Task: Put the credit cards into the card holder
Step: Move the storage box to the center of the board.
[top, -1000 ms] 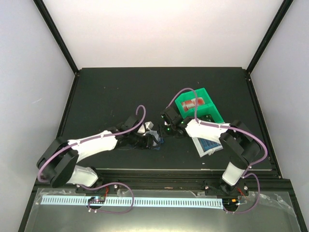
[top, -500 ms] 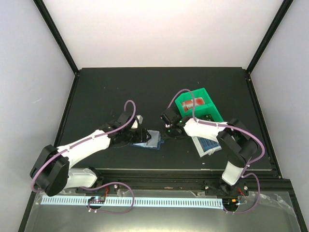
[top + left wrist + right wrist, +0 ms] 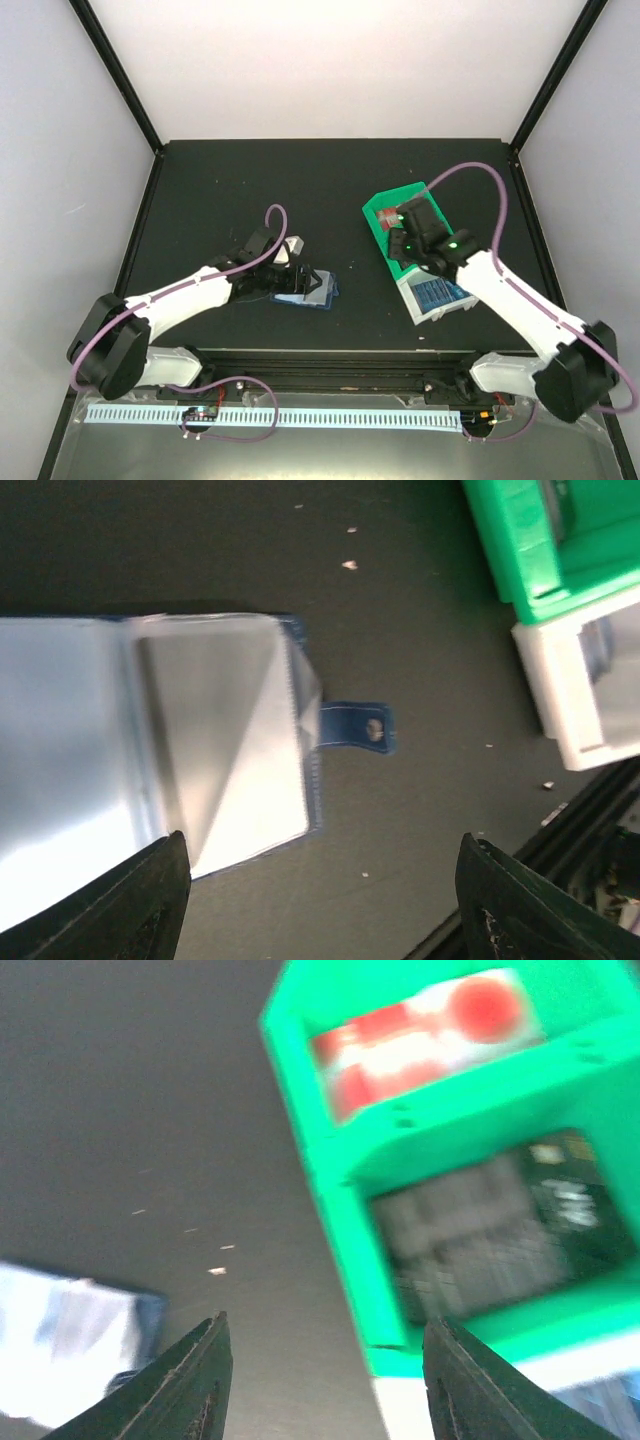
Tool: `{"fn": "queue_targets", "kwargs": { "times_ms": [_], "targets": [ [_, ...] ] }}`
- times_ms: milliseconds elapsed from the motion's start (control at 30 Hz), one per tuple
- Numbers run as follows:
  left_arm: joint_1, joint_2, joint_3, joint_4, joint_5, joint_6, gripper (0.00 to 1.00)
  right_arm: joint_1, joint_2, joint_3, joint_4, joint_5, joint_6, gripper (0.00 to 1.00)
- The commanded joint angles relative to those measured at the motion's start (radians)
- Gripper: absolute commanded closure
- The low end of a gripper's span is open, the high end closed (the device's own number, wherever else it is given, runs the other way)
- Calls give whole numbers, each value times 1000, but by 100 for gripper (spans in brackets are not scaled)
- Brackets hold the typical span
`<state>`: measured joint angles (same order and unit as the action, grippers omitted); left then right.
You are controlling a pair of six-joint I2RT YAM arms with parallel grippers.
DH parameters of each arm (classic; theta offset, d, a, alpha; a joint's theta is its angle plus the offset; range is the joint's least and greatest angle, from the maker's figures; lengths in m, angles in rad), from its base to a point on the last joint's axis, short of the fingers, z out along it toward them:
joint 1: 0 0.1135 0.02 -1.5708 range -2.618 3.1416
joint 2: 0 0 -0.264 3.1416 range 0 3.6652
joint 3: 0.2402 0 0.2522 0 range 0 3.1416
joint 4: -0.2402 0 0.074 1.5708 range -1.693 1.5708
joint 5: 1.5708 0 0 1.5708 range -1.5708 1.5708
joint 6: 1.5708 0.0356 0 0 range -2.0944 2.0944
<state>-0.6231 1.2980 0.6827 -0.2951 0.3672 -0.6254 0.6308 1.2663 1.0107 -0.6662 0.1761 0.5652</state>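
Navy folding card holder (image 3: 220, 740) open; left gripper (image 3: 320, 855), right gripper (image 3: 320, 1330) spread, empty. Pick-up step: lower onto red-and-white plastic card (image 3: 420, 1025), upper right.

You see the card holder (image 3: 150, 750) lying open on the dark bench, clear sleeves facing up, its snap tab (image 3: 360, 727) flat on the surface. The tab points toward the green bin (image 3: 560, 540) and the white bin (image 3: 585, 690), which sit side by side near the bench's railed edge. Your left gripper (image 3: 322, 845) hangs over the holder's tab end, its fingers (image 3: 140, 900) spread wide.
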Motion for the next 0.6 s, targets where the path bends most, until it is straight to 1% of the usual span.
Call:
{"fn": "queue_targets", "kwargs": {
  "times_ms": [0,100,200,267,367,567],
  "targets": [
    [-14,24,7,122,102,31,25,-117,-94,-65,-225,100,38,45],
    [-38,46,21,153,107,39,25,-192,-113,-108,-293,81,51,44],
    [-64,74,33,204,110,34,25,-247,-103,-155,-296,69,42,44],
    [-81,102,51,221,115,26,25,-271,-73,-169,-285,66,33,44],
    [-113,147,122,217,106,20,25,-305,-7,-150,-295,52,43,45],
    [-194,263,276,223,25,-9,19,-333,103,-174,-182,-10,47,45]
  ]
}}
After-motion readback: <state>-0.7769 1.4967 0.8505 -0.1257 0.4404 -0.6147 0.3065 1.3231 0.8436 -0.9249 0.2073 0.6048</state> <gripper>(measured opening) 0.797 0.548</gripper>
